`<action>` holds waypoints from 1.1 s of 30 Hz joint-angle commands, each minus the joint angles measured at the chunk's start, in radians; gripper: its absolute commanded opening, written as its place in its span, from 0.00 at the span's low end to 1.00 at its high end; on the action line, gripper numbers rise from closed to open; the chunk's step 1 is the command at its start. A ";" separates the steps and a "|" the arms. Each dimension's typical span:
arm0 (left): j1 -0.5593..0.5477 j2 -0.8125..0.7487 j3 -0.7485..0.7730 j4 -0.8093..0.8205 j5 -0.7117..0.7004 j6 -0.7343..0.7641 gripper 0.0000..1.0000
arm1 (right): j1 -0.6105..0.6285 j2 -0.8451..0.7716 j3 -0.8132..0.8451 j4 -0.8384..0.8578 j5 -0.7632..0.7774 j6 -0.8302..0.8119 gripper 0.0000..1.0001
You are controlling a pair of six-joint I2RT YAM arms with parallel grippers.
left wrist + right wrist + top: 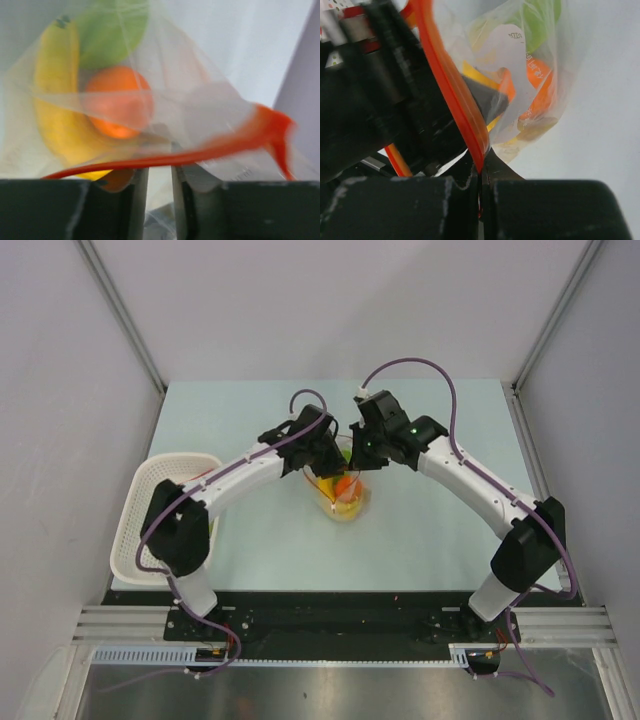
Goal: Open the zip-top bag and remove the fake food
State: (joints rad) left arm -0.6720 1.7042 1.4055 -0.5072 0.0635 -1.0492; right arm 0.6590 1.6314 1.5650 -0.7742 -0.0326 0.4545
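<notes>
The small clear crinkly zip-top bag (345, 495) hangs between the two arms, and everything turns on its thin red zip strip (451, 85). The right gripper (480, 172) is clamped on that strip, fingers pressed together with the red band running out of the seam between them. The left gripper (160, 175) sits just under the strip with its jaws narrow but visibly apart. The strip crosses above that gap almost square to it, rising toward its far end, and clear film hangs down into the gap. I cannot tell whether the film is pinched.

I judge that the left gripper must reach in through the open mouth and take the food.

The fake food lies below the strip, inside the bag: a yellow plastic banana (52, 115), a round orange-red piece (117, 100) and a round green fruit (112, 30).

The left wrist view shows the strip side-on, with the food behind it. The right wrist view alone shows the firm pinch. The overhead view hides both grips behind the wrists but shows a white perforated basket (130, 540) well apart, to the strip's left.
</notes>
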 commanded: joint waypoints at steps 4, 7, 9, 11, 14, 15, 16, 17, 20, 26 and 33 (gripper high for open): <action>-0.015 0.164 0.159 -0.090 -0.100 0.064 0.43 | -0.051 -0.039 -0.040 0.042 -0.056 0.042 0.00; -0.024 0.224 0.187 -0.070 -0.110 0.087 0.48 | -0.062 -0.038 -0.059 0.042 -0.062 0.039 0.00; -0.029 0.256 0.214 -0.086 -0.113 0.115 0.55 | -0.065 -0.036 -0.065 0.042 -0.075 0.039 0.00; -0.038 0.294 0.246 -0.128 -0.128 0.135 0.62 | -0.073 -0.036 -0.069 0.039 -0.079 0.041 0.00; -0.049 0.298 0.247 -0.160 -0.163 0.161 0.74 | -0.088 -0.045 -0.082 0.039 -0.082 0.036 0.00; -0.051 0.295 0.239 -0.160 -0.175 0.166 0.75 | -0.093 -0.045 -0.083 0.041 -0.085 0.036 0.00; -0.052 0.295 0.233 -0.171 -0.182 0.175 0.75 | -0.099 -0.048 -0.088 0.042 -0.087 0.039 0.00; -0.055 0.301 0.231 -0.178 -0.186 0.181 0.75 | -0.104 -0.050 -0.091 0.042 -0.090 0.038 0.00; -0.064 0.316 0.224 -0.179 -0.200 0.201 0.74 | -0.114 -0.053 -0.097 0.046 -0.093 0.041 0.00; -0.069 0.370 0.227 -0.148 -0.151 0.215 0.76 | -0.128 -0.059 -0.114 0.044 -0.096 0.035 0.00; -0.072 0.413 0.242 -0.140 -0.146 0.238 0.80 | -0.137 -0.062 -0.129 0.042 -0.099 0.030 0.00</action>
State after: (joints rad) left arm -0.7395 2.0815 1.6272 -0.6285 -0.0757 -0.8524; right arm 0.5320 1.6249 1.4338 -0.7494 -0.1249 0.4824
